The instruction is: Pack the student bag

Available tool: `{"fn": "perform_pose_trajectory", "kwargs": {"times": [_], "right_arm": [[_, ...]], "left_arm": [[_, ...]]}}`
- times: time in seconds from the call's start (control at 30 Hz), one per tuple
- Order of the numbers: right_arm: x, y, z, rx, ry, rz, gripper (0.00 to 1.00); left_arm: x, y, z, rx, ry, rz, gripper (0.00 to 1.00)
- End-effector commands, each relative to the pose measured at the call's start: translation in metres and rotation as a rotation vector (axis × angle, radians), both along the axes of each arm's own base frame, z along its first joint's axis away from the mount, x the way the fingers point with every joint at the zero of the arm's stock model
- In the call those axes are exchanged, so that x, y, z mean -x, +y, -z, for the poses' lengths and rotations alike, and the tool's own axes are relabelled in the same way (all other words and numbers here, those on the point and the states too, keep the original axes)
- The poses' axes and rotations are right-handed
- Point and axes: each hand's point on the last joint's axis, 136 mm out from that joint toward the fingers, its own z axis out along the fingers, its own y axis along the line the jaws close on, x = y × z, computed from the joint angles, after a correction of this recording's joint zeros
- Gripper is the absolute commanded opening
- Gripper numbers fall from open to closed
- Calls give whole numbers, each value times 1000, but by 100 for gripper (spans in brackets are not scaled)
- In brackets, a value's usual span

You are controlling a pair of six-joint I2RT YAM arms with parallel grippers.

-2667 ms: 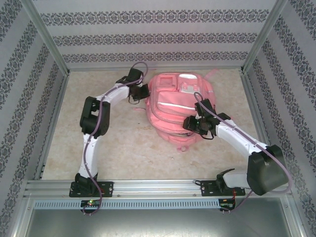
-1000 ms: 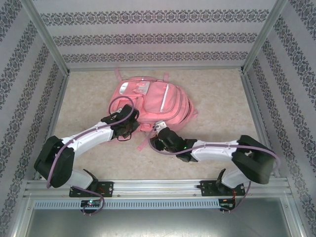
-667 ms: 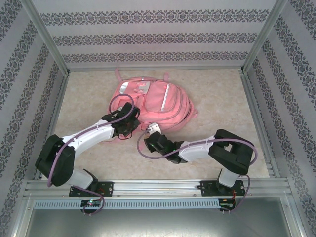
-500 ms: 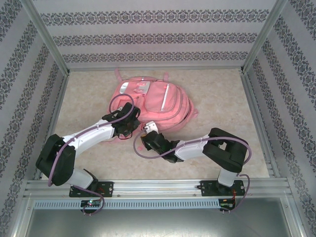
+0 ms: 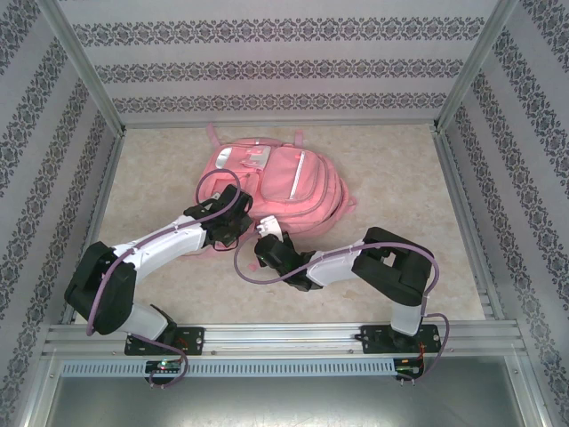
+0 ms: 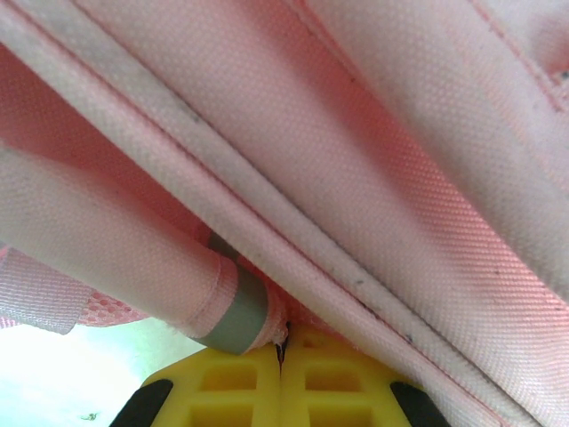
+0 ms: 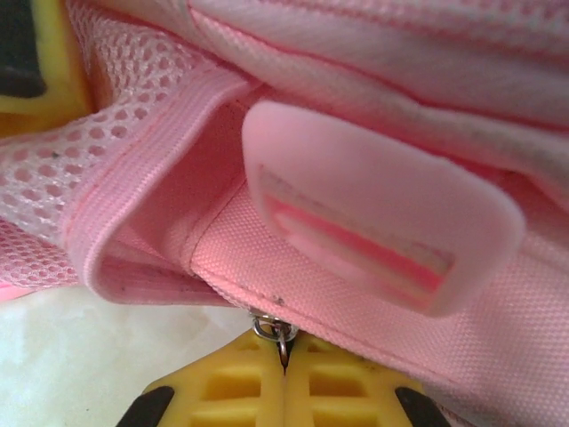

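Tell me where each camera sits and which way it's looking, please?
Top external: above and behind the bases, looking down at the table and student bag; left arm, right arm, left gripper and right gripper show.
Left wrist: on the left arm, facing along its shut yellow fingertips into bag fabric.
Right wrist: on the right arm, facing its shut fingertips at a metal ring and pink buckle.
Shared: all see the pink bag.

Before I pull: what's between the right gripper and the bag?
Nothing, there is no gap. In the right wrist view the right gripper is shut on a small metal ring at the bag seam, with a pink buckle just above.
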Motion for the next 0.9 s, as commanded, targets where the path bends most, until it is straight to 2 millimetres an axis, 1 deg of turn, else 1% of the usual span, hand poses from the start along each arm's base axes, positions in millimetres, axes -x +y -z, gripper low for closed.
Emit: {"fn": "perform_pose_trajectory", "kwargs": {"times": [0.0, 0.13, 0.23, 0.5, 0.63, 0.7, 0.77, 0.87], "right_arm": [[-1, -8, -15, -29, -27, 25, 0], [1, -29, -13, -12, -12, 55, 0], [3, -48, -10, 5, 6, 82, 0], [6, -99, -3, 79, 40, 160, 0], [7, -122, -4, 120, 52, 188, 0], [7, -130, -7, 137, 48, 184, 0], [9, -134, -10, 150, 41, 169, 0], [11, -135, -16, 149, 39, 145, 0]], "left_arm": [[-5, -9, -16, 29, -45, 7, 0], [-5, 0, -13, 16, -41, -11, 0], [-5, 14, -11, -6, -36, -35, 0], [-5, 59, -13, -51, -29, -100, 0], [-7, 88, -10, -82, 4, -130, 0], [-10, 106, -10, -120, 32, -137, 0], [-15, 122, -8, -145, 53, -139, 0], [-31, 142, -6, -164, 73, -136, 0]]}}
